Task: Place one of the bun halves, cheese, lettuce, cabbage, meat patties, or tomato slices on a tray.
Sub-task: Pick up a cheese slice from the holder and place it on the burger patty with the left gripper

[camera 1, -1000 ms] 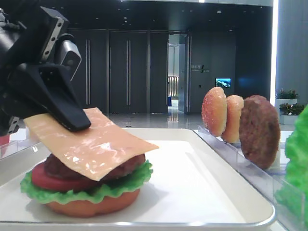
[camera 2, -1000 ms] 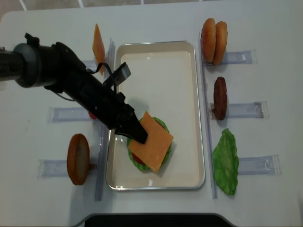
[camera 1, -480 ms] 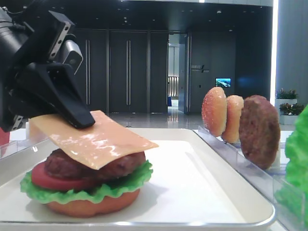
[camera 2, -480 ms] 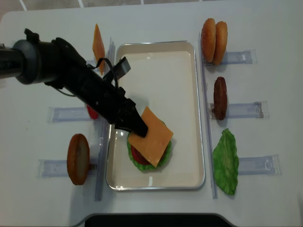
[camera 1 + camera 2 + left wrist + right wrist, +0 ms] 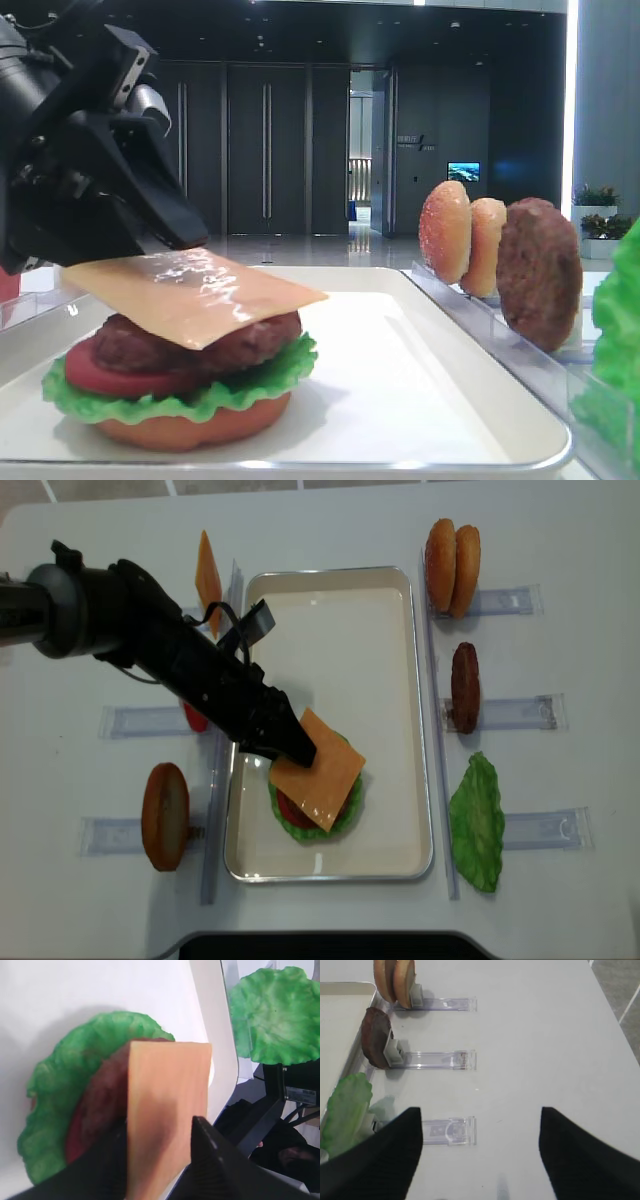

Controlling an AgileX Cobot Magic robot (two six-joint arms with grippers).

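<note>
**Cheese slice on burger stack, left fingers parted**

While the black left gripper (image 5: 150, 235) hovers at the slice's rear edge in the low exterior view, the thin square glossy orange-tan cheese (image 5: 190, 292) lies on the dark brown meat patty (image 5: 200, 345), above red tomato, frilly green lettuce and bun base, on the large white rimmed tray (image 5: 420, 400).

Right wrist view: right gripper (image 5: 477, 1152) fingers spread wide over bare white table (image 5: 545, 1035).

Left wrist view: fingers (image 5: 215, 1152) stand apart either side of the cheese's near edge; contact cannot be told.

Overhead view: stack sits in the tray's near-left part.
</note>
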